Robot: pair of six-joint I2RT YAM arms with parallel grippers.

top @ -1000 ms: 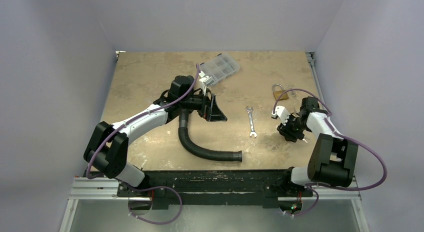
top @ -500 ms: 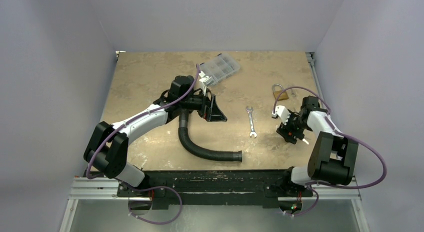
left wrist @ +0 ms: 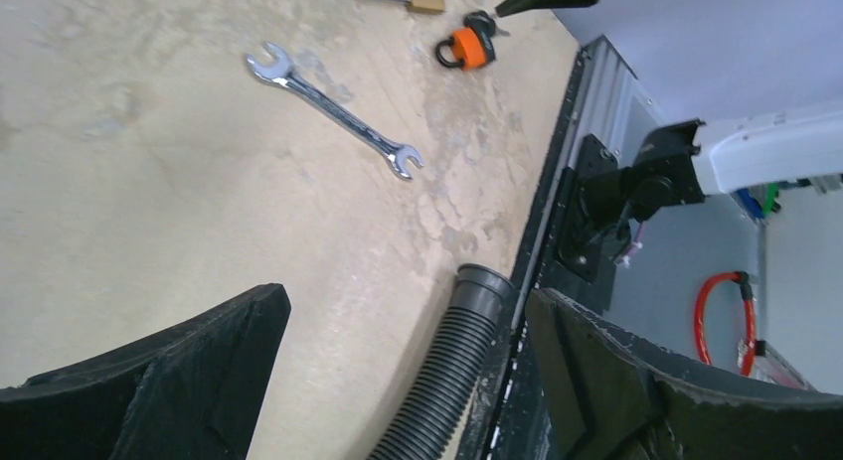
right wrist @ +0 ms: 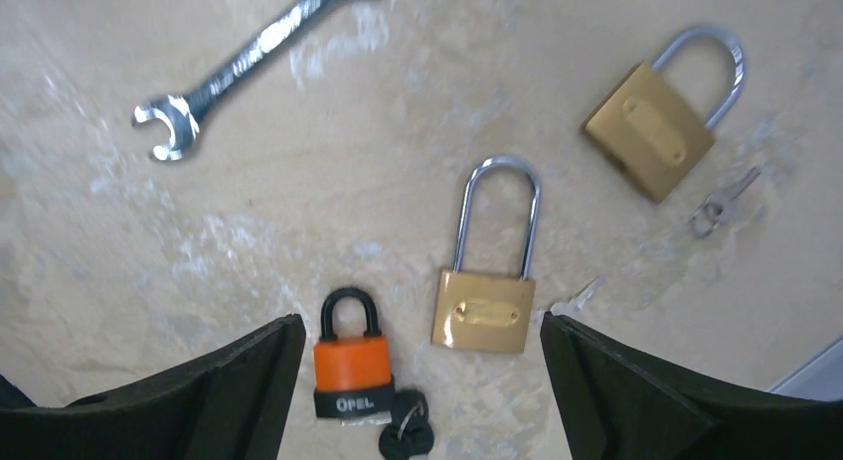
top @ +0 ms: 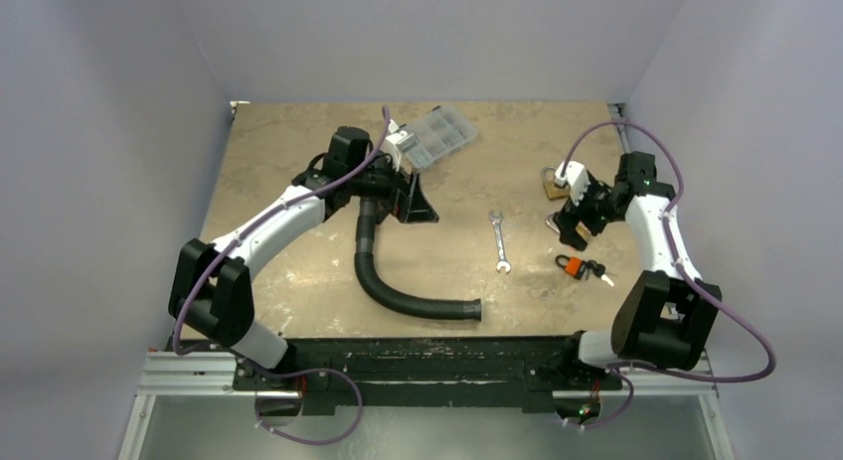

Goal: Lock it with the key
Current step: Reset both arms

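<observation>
I am holding my right claw (right wrist: pixel 418 326) spread wide and gripping nothing above the table (right wrist: pixel 129 251), orange padlock (right wrist: pixel 354 366) lying under it, black-headed keys (right wrist: pixel 403 432) touching its base, brass padlock (right wrist: pixel 484 313) lying just beside it, my left claw (left wrist: pixel 408 301) gaping too, hovering empty over the hose (left wrist: pixel 444 381)

Bare table (top: pixel 263 147) is seen at the far left corner. The middle is barred by a hose (top: pixel 370 251) and a wrench (top: pixel 500 241). On the right, only narrow gaps are left between an orange padlock (right wrist: pixel 353 366), a brass padlock (right wrist: pixel 484 311) and a second brass padlock (right wrist: pixel 651 127).
</observation>
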